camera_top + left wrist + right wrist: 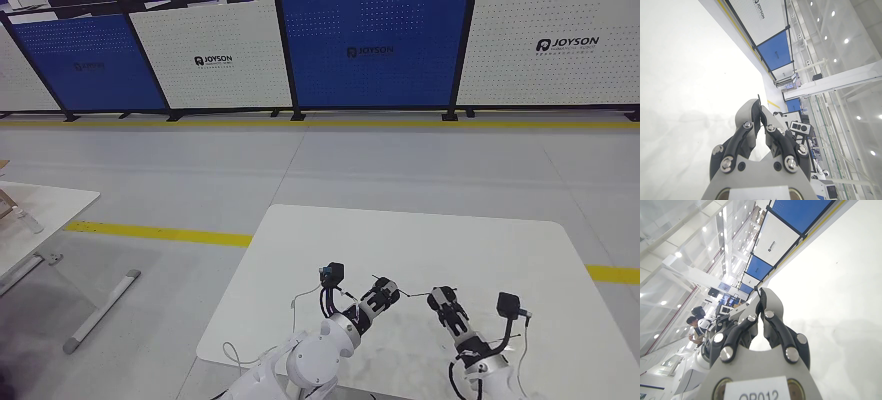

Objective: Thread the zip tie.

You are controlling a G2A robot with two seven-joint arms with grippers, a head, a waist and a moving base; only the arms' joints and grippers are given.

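You had the left end effector pinched shut on one end of the zip tie and the right end effector clamped on the other. The tie spanned the gap between them above the bench, near its front edge. As I judged it, the pickup was done but the threading was not: no loop showed, and the tail had yet to go through the head.

Both arms come in at the lower middle of the top view, the left gripper and the right gripper angled toward each other, tips near but apart. Each one's fingers are pressed together, pinching the zip tie.
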